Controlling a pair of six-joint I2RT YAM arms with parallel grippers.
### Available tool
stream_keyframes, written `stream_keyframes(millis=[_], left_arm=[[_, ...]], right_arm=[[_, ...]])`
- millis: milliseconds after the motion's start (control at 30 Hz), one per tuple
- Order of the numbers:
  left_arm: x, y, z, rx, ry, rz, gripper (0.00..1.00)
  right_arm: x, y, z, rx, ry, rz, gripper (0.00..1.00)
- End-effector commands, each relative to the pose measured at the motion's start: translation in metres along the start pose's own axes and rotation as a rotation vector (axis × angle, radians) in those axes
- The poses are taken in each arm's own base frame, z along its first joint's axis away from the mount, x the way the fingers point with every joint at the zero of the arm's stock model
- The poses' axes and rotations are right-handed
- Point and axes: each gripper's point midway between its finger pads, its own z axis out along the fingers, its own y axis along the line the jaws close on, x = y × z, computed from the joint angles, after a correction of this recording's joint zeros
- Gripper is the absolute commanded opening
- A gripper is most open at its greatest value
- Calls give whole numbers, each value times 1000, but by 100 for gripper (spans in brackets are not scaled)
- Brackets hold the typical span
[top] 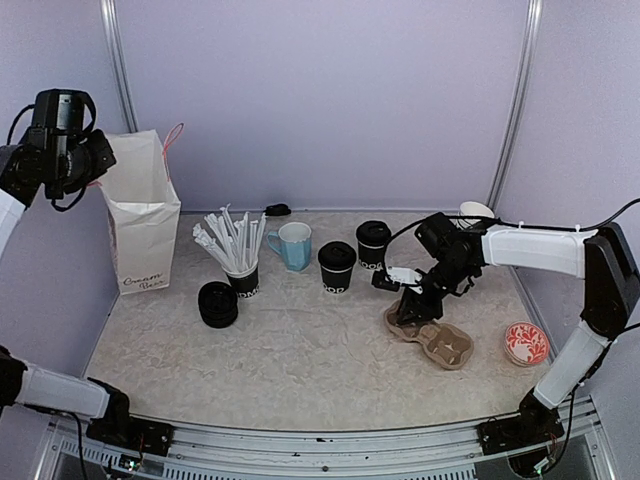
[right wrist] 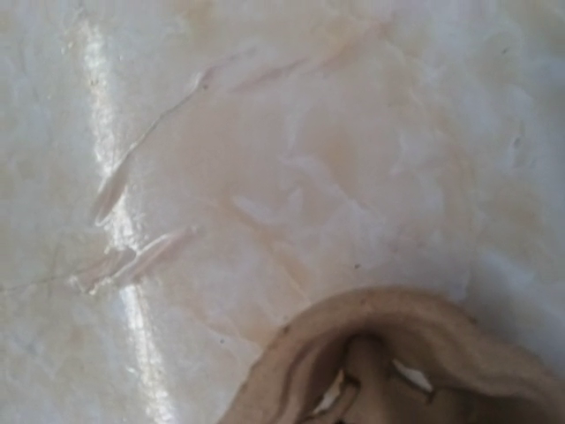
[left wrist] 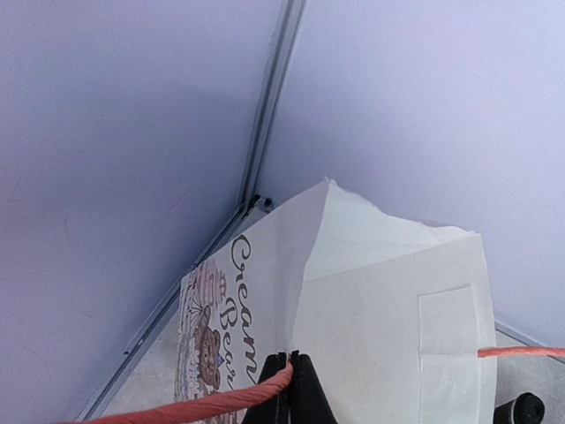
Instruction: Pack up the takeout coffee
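Top external: two takeout coffee cups [top: 337, 267] [top: 373, 243] at centre frame; left hand [top: 103, 165], upper left, pinching red handle [left wrist: 212, 405] of paper bag [top: 140, 215]; right hand [top: 408, 300] on cup carrier [top: 450, 345], right of centre, grip unclear.

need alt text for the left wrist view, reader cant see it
The left pincer is shut on the red cord handle of a white paper bag. The bag's side carries brown "Cream Bear" lettering and a small bear drawing, and plain lilac walls fill the background.

Front lidded cup [top: 337, 266], rear lidded cup [top: 373, 243], both black, upright
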Motion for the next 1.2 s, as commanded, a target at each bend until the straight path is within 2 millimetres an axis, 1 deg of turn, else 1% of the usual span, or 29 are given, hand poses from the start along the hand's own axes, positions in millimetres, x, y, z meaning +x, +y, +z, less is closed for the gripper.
stream_keyframes(millis=[0,67,200,267,333,400,433,467,500,600,667,733,767,800,900,967,1067,1100,1167], left_arm=[[-42,-40,-38,142,-162,22,0],[-52,-71,-58,262,-222,56,0],[-69,-120,-108,486,-327,89,0],[-72,-140,-132,571,-361,108,0],[-68,-163,-157,664,-380,158,0],[-65,-177,-172,680,-392,192,0],[-63,-182,-177,675,-394,211,0],[-56,-191,-179,663,-393,254,0],[-52,-195,-181,650,-397,281,0],[-42,-203,-180,600,-401,334,0],[-40,-207,-182,606,-407,340,0],[-39,-213,-191,681,-410,340,0],[-36,-220,-200,759,-406,345,0],[-35,-223,-206,801,-401,347,0],[-26,-239,-227,972,-362,359,0],[-16,-248,-237,1049,-326,385,0],[5,-262,-244,1137,-258,436,0],[15,-266,-244,1155,-230,459,0],[35,-273,-244,1190,-176,512,0]], right_arm=[[-12,-1,-8,-13,-23,2,25],[-15,0,-12,-14,-31,3,25],[-19,2,-22,-3,-43,7,26],[-19,2,-27,2,-50,13,27],[-18,1,-32,8,-60,29,28],[-16,-2,-37,12,-75,48,28],[-15,-4,-39,13,-81,58,28],[-15,-4,-41,14,-85,63,28],[-14,-5,-42,16,-88,68,29],[-14,-5,-43,14,-94,77,29],[-14,-4,-44,13,-94,83,29],[-13,-4,-46,15,-95,85,29],[-13,-5,-47,18,-97,87,29],[-12,-6,-49,27,-100,92,29],[-9,-13,-62,56,-123,121,29],[-6,-15,-72,72,-136,142,32],[4,-19,-83,98,-137,185,36],[9,-20,-84,101,-129,203,37],[22,-16,-78,95,-93,223,37]])
